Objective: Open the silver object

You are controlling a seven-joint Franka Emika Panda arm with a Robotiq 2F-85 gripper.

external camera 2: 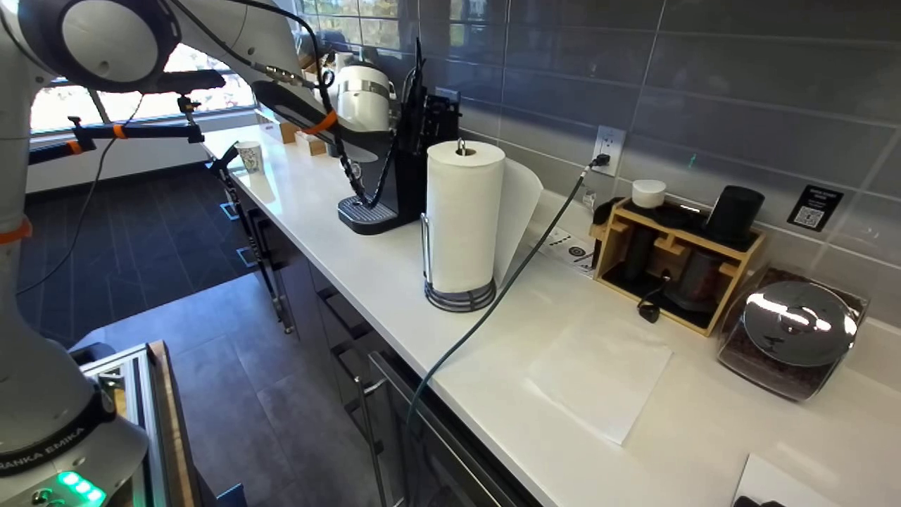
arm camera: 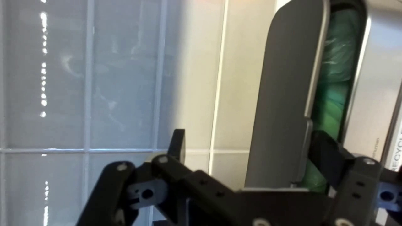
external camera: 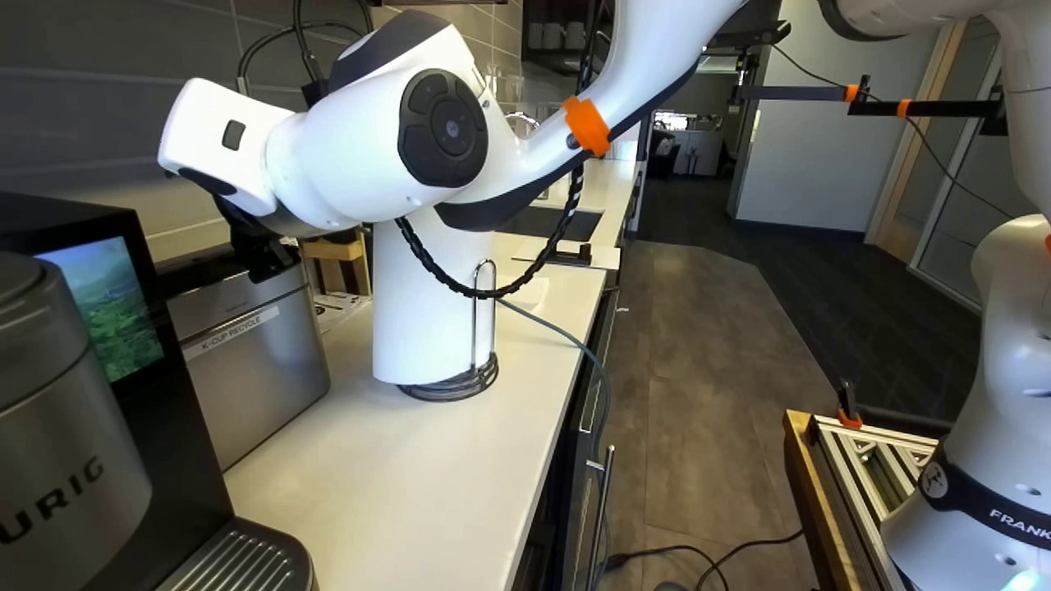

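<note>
— Jaws?
— The gripper (arm camera: 250, 139) is spread wide, gripping nothing, raised lid (arm camera: 282, 100) between.
— The silver container (external camera: 267, 377)?
— Just below them, green plastic (arm camera: 337, 72) inside.
— Crowding them?
— A coffee maker (external camera: 164, 427) one side, paper towels (external camera 2: 461, 218) the other, tiled wall (arm camera: 122, 75) beyond.

The white arm (external camera: 361, 156) wears orange bands (external camera: 586, 126) and a braided cable (external camera: 566, 215). "FRANK" shows on its dark collar (external camera: 977, 507). The gripper (arm camera: 250, 144) is mostly black.

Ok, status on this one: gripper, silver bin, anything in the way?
Gripper open, straddling the raised lid in the wrist view. Silver bin open, green plastic showing inside. Nothing seen blocking the lid.
</note>
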